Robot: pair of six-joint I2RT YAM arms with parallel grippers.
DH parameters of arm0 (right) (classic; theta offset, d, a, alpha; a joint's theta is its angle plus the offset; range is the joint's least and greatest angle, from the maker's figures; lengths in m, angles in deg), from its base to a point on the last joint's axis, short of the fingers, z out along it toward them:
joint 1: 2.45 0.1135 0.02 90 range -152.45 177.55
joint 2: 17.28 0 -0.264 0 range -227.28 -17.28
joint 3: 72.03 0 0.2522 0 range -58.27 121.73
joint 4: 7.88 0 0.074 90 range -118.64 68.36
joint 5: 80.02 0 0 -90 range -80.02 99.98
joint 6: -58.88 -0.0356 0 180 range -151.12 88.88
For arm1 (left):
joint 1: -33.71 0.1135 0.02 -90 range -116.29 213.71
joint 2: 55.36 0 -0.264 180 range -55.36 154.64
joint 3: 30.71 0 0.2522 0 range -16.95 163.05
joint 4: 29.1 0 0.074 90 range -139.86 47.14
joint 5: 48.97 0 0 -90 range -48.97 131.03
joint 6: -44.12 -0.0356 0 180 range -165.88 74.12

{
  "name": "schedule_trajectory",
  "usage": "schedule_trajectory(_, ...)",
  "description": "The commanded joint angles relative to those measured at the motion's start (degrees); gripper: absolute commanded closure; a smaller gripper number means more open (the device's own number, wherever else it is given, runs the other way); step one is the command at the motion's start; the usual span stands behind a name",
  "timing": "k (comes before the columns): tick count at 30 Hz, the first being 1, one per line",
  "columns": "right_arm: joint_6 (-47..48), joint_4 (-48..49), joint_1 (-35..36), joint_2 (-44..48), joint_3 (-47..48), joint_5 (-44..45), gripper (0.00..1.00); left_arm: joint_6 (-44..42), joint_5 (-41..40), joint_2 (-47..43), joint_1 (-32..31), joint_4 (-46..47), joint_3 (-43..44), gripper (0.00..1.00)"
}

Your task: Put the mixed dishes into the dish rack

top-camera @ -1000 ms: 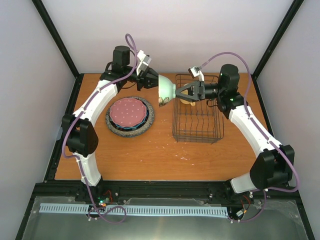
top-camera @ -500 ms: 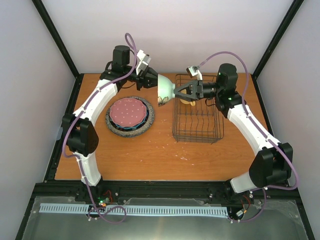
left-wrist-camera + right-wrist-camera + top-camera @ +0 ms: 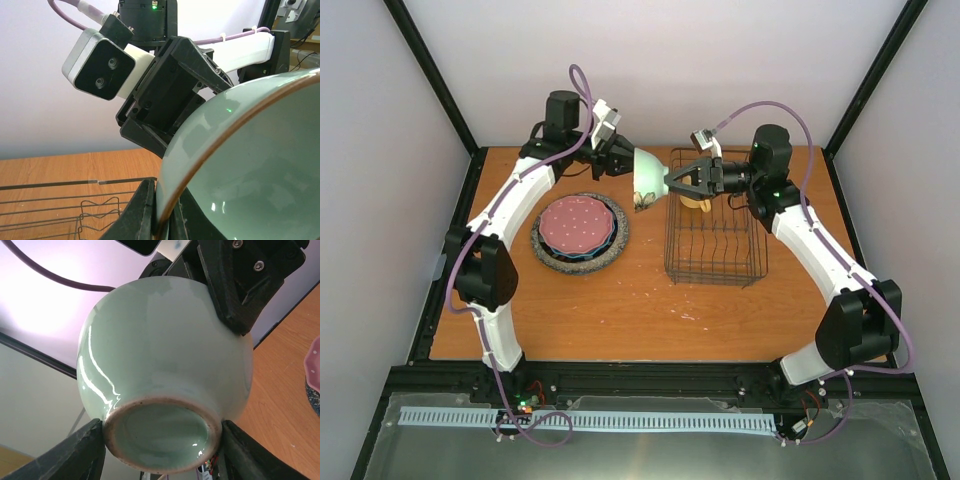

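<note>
The left tool is pressed together on the brown-edged rim of the small glossy mint-green ceramic bowl and holds it on its side in the air. The fingers of the right tool stand spread on both sides of the bowl's unglazed foot ring, very close to it. Whether they press it, we cannot tell.

The bowl hangs just beside the far left corner of the rectangular dark wire dish rack. A yellow mug inside the rack is mostly hidden under the right tool.

To the left lies the round pink dotted plate on a teal plate, of which only a thin edge shows, and on a grey speckled plate.

Everything stands on the orange-brown wooden table, between pale walls and black frame posts.

A small dark pattern near the bowl's rim is too small to read.
</note>
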State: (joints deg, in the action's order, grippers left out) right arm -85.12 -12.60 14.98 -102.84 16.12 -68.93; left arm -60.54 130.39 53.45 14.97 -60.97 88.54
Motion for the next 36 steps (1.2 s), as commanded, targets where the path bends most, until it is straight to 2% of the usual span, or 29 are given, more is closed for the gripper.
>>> schedule_trajectory(1,-0.11,2.61,1.07,-0.11,2.76,-0.49,0.43,-1.59,20.76,1.11,-1.00,-0.78,2.52,0.99)
schedule_trajectory(8,-0.64,3.35,1.28,-0.57,3.21,-0.68,0.58,-2.22,20.21,1.14,-1.56,-1.58,2.32,0.99)
schedule_trajectory(11,-0.70,3.58,1.42,-0.41,3.17,-1.01,0.68,-1.93,19.91,1.31,-1.65,-1.41,2.69,0.98)
schedule_trajectory(14,-0.48,3.66,1.52,-0.18,3.05,-1.31,0.82,-1.20,19.64,1.64,-1.71,-0.77,3.01,0.97)
schedule_trajectory(16,-0.47,3.70,1.55,-0.06,3.05,-1.39,0.94,-0.72,19.54,1.94,-1.78,-0.54,3.32,0.95)
schedule_trajectory(17,-0.48,3.65,1.55,-0.05,2.98,-1.41,0.97,-0.40,19.36,2.06,-1.82,-0.40,3.45,0.94)
schedule_trajectory(29,2.72,-0.14,1.34,-0.70,2.82,0.54,0.97,2.67,18.12,3.46,-2.00,2.19,3.97,0.87)
schedule_trajectory(36,3.28,-0.20,-1.30,-1.63,0.47,2.14,0.97,5.44,17.93,4.48,-2.00,5.23,4.00,0.89)
